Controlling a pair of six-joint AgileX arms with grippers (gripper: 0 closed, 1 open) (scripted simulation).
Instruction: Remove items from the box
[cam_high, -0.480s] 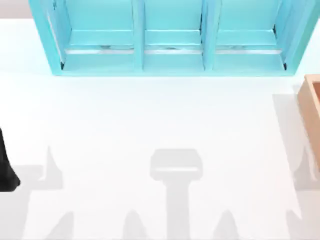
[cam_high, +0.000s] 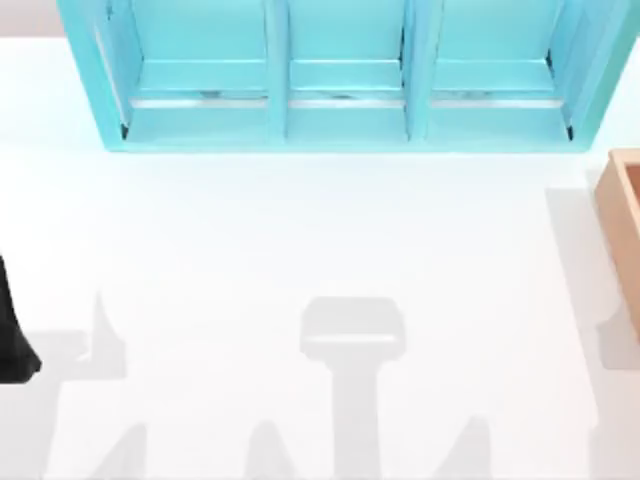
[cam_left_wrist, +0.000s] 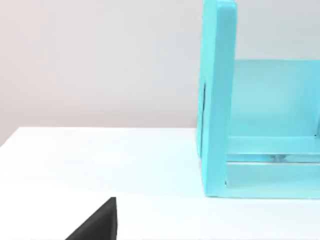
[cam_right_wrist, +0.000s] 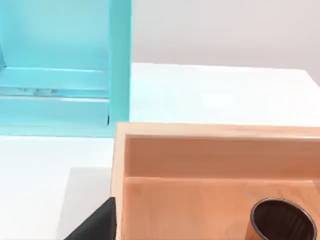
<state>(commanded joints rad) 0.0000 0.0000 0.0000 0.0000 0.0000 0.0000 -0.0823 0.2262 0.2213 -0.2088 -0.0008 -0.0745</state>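
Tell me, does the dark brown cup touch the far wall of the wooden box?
Apart. In the right wrist view the cup stands upright on the floor of the box, with bare floor between it and that wall.

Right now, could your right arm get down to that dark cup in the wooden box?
Probably yes. In the right wrist view the cup stands upright inside the box, whose top is open, and nothing lies over it. A dark part of my right hand sits just outside the box's wall.

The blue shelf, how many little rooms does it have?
3. The blue shelf stands along the table's far edge with a left room, a middle room and a right room side by side.
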